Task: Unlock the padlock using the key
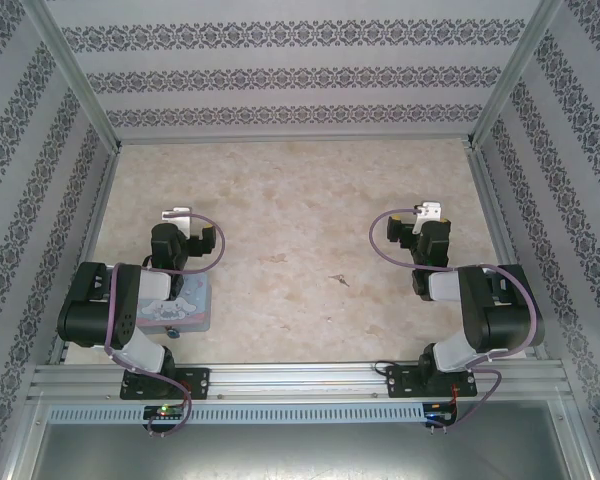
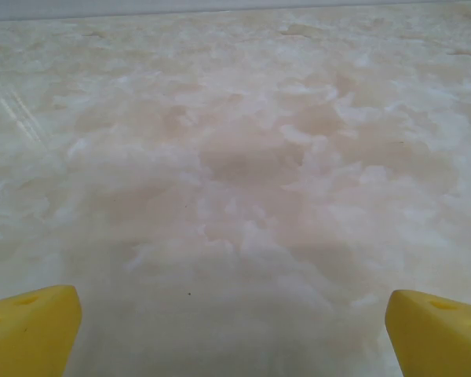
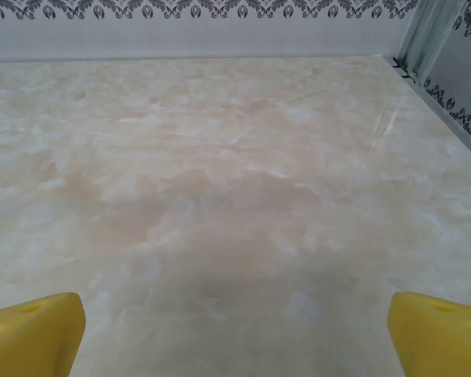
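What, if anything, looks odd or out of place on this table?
Nothing looks spilled or broken. The one odd bit is a tiny brownish sliver, perhaps the key, lying alone on the table between the two arms. A light blue tin sits half hidden under the left arm.
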